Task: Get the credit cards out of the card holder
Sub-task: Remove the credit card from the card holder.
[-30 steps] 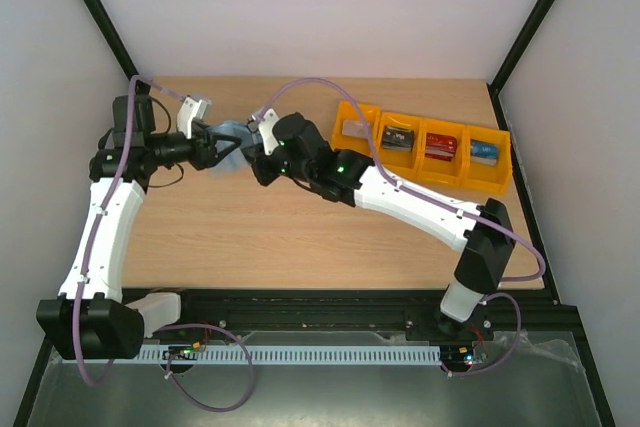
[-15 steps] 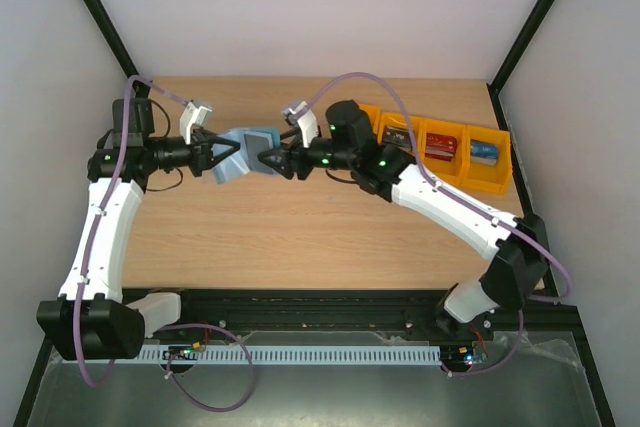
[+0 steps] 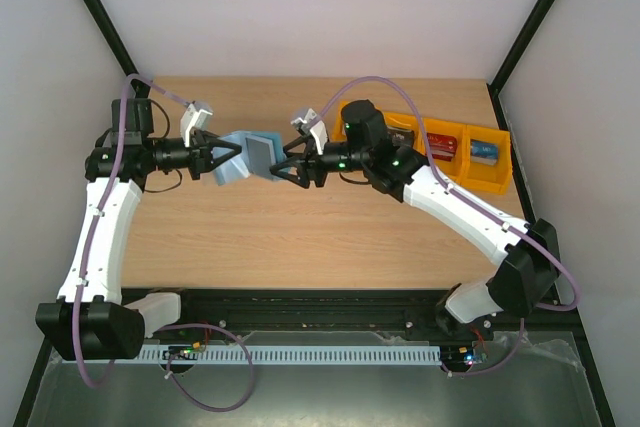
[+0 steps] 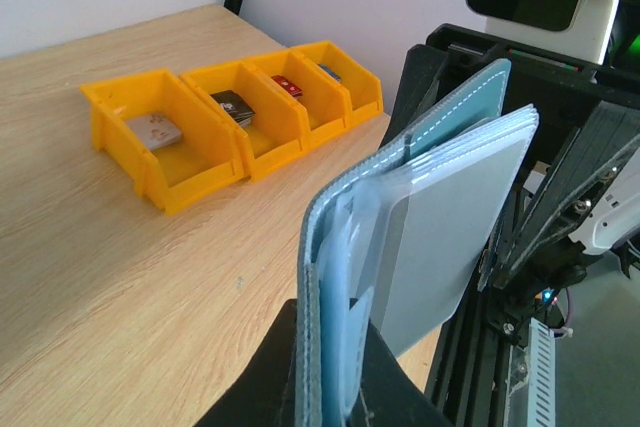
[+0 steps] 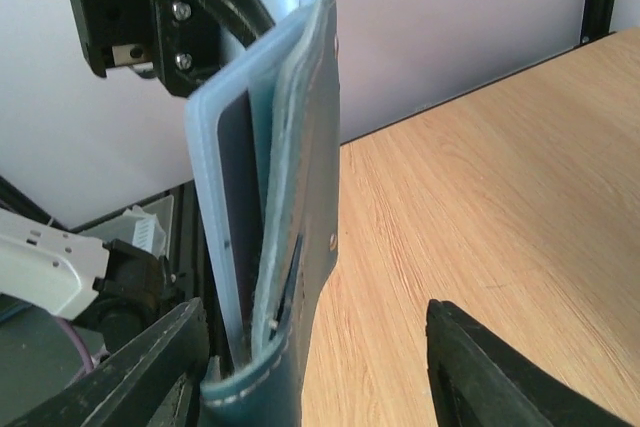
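Observation:
The teal-blue card holder [image 3: 243, 159] hangs in the air over the table's back left, standing on edge and partly unfolded. My left gripper [image 3: 220, 158] is shut on its left end; the left wrist view shows both fingers pinching the card holder [image 4: 420, 217] from below. A grey card [image 3: 262, 152] shows behind a clear inner pocket. My right gripper [image 3: 285, 163] is open at the card holder's right end. In the right wrist view the card holder [image 5: 300, 147] has its edge between the spread fingers [image 5: 500, 367], close to the left one. Other credit cards, one grey [image 4: 155, 129] and one red [image 3: 441, 146], lie in bins.
A row of orange bins [image 3: 465, 179] stands at the back right of the wooden table [image 3: 300, 237], each with one card; the blue card [image 3: 485, 152] is in the last one. The right arm passes over the leftmost bins. Black frame posts rise at both back corners.
The card holder passed from the right gripper to the left: the left jaws shut on it, and the right jaws opened and drew back a little to the right.

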